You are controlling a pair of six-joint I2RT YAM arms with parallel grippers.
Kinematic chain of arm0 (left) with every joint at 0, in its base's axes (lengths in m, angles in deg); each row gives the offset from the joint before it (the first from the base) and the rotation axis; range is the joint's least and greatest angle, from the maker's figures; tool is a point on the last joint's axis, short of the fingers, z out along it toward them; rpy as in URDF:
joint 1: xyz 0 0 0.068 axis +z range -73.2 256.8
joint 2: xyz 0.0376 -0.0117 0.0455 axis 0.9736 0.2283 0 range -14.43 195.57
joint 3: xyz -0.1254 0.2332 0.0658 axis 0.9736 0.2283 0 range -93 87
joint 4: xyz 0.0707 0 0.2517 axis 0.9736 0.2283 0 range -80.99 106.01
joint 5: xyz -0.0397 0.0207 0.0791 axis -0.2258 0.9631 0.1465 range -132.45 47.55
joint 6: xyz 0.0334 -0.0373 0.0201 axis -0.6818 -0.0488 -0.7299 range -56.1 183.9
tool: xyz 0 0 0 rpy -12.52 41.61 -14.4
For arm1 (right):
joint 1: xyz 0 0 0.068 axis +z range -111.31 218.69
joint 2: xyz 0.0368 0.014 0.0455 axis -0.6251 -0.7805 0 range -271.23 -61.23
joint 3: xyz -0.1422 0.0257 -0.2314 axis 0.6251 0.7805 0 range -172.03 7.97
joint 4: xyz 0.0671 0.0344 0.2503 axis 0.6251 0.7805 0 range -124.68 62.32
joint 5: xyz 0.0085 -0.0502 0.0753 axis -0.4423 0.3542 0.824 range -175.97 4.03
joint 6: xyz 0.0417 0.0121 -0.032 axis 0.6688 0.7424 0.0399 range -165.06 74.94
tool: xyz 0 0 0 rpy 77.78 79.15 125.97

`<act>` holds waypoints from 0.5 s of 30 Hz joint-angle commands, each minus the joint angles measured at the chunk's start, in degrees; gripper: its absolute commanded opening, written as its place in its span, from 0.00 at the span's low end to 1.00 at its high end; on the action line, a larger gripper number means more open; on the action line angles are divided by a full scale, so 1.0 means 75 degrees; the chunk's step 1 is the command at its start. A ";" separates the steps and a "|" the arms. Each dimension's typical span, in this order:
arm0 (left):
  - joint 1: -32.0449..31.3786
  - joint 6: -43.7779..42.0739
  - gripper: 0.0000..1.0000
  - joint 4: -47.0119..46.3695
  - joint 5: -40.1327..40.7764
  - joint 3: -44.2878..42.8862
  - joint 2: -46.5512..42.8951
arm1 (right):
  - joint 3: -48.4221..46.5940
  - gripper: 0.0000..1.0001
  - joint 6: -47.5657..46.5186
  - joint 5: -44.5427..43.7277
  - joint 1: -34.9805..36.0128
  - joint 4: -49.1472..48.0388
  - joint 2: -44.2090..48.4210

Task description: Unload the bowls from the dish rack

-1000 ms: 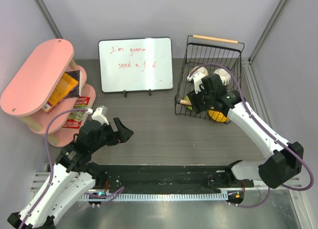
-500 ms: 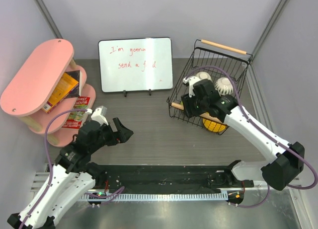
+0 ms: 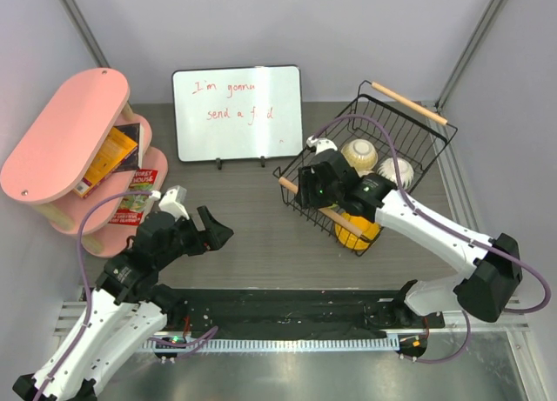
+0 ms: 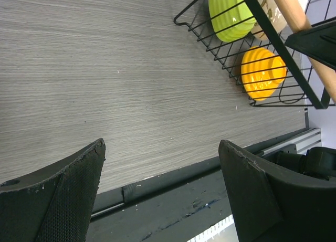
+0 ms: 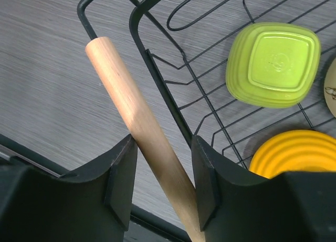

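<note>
The grey wood-grain table (image 3: 261, 218) carries the dish rack (image 3: 418, 153) on its right half, turned on the diagonal. The rack's short sides and two rod handles run from far-left to near-right, so its open face points up and its long axis points toward the far-right corner. The far wooden handle (image 3: 409, 103) lies by the right wall, and the near wooden handle (image 5: 131, 111) faces the middle of the table. At the left edge stands a pink shelf (image 3: 61, 136) holding books (image 3: 113, 153), well apart from the rack. A whiteboard (image 3: 238, 112) with red handwriting stands at the back, near the rack's left corner but not touching it. The right arm lies across the rack's near side, covering part of it from above. Inside are a beige-tan bowl (image 3: 359, 153) and a ribbed white bowl (image 3: 393, 170) side by side, an orange-yellow bowl (image 5: 299, 150) at the near end, and a lime green bowl (image 5: 273, 63) lying base up. The right gripper (image 5: 163, 147) clamps the near wooden handle, one finger against each side. The left gripper (image 4: 163, 163) hangs over bare table, its fingers spread wide and holding nothing.
</note>
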 commanded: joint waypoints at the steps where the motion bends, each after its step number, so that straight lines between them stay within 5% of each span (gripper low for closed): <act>1: 0.0027 -0.0068 0.88 -0.0327 -0.0011 0.0001 -0.0081 | 0.0271 0.01 0.1651 -0.0677 0.0422 0.0354 -0.0383; 7: 0.0027 -0.0056 0.88 -0.0210 0.0106 -0.0093 -0.0222 | 0.0282 0.01 0.2636 -0.1158 0.0820 0.0214 -0.0348; 15: 0.0027 -0.0009 0.90 0.0890 0.1698 -0.0948 -0.0468 | -0.0561 0.01 0.3914 -0.1768 0.1675 -0.0288 -0.1238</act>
